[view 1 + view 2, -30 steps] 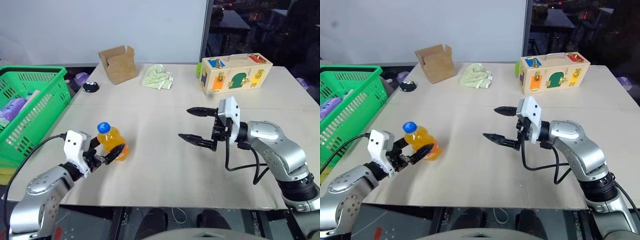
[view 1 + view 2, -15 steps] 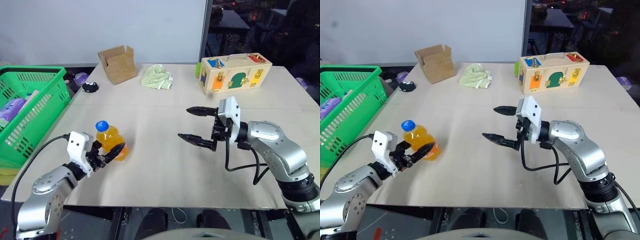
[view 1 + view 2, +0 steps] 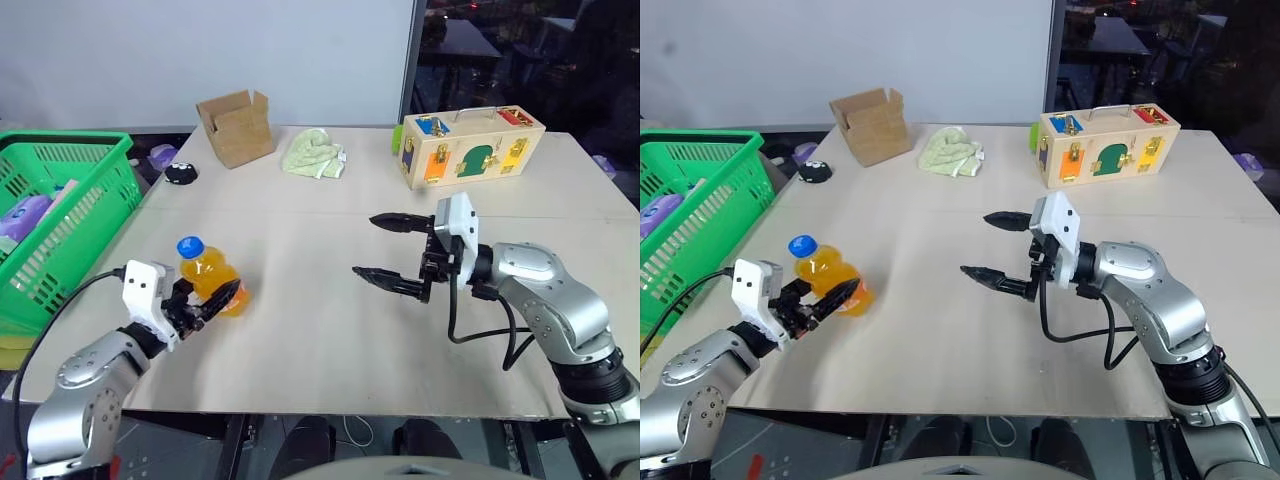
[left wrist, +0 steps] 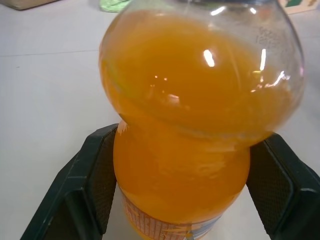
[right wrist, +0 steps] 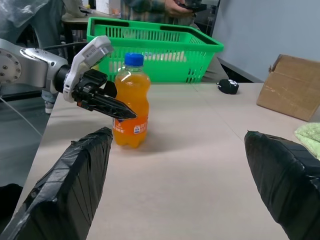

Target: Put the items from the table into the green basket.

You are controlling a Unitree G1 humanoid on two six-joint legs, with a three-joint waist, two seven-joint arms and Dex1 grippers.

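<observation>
Left wrist view: tool (image 4: pixel 182 185) gripping bottle (image 4: pixel 200 110).

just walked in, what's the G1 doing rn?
The left gripper has its jaws closed on the orange-drink bottle, which stands on the table near its left edge. The green basket sits just left of the table and already holds a few things. The right gripper hovers over the middle of the table, jaws open and empty.

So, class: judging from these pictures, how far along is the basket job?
Done: some items already lie in the green basket. In hand: the left end effector is shut on the orange-drink bottle, which stands on the table. Left: carrying it into the basket.
</observation>
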